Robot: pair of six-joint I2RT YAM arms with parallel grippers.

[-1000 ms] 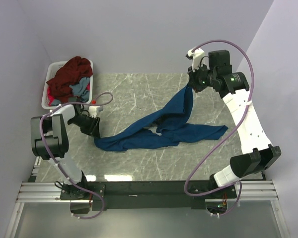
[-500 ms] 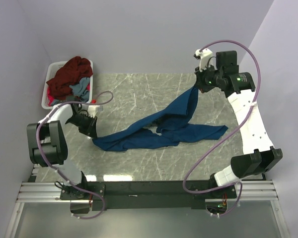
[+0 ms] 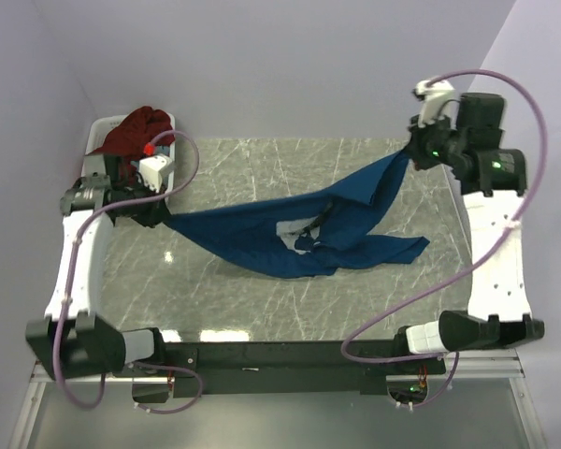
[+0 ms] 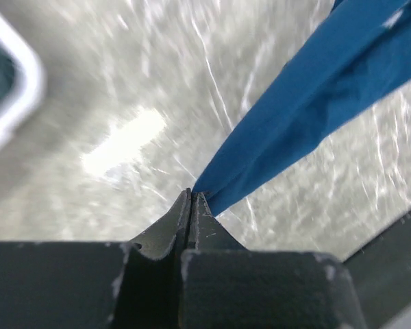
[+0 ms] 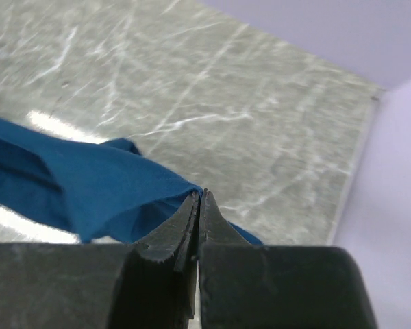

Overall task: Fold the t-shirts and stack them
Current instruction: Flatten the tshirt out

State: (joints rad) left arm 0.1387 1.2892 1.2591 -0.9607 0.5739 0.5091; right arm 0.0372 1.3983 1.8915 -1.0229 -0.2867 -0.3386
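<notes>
A deep blue t-shirt (image 3: 290, 224) hangs stretched across the marble table between both arms, its lower folds resting on the table. My left gripper (image 3: 161, 217) is shut on the shirt's left end; in the left wrist view the blue cloth (image 4: 308, 103) runs out from the shut gripper (image 4: 193, 194). My right gripper (image 3: 409, 157) is shut on the right end, raised near the back right; the right wrist view shows blue cloth (image 5: 89, 185) pinched at that gripper (image 5: 200, 193). A dark maroon t-shirt (image 3: 131, 136) lies heaped in the basket.
The white plastic basket (image 3: 98, 126) stands at the table's back left corner, right behind my left arm. Purple walls close in the back and both sides. The black rail with both arm bases (image 3: 280, 360) runs along the near edge.
My left gripper has shut on the shirt's left end and lifted it up and back toward the basket. The right gripper has carried its end farther right, pulling the shirt taut.
</notes>
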